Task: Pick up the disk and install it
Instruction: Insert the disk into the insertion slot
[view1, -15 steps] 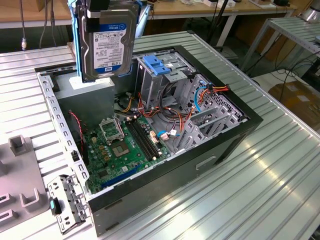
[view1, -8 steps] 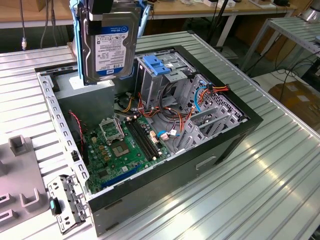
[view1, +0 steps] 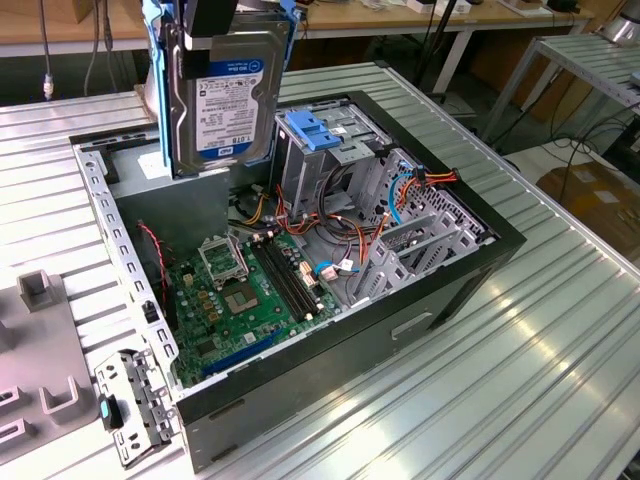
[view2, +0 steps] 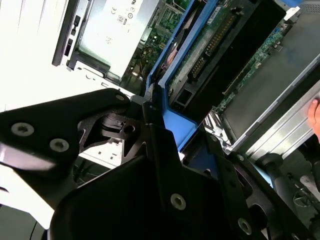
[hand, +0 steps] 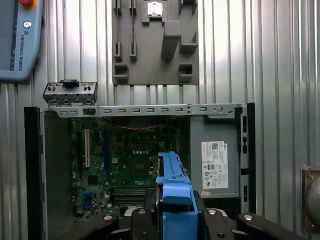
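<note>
Exterior view, upper left: gripper clamped on the disk, which hangs upright above the open case, near the cage. Good handling here likely means a firm rail grip, with the disk square to the cage and clear of cables.

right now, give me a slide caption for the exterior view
The gripper holds the disk upright above the open computer case, not yet installed.
</note>
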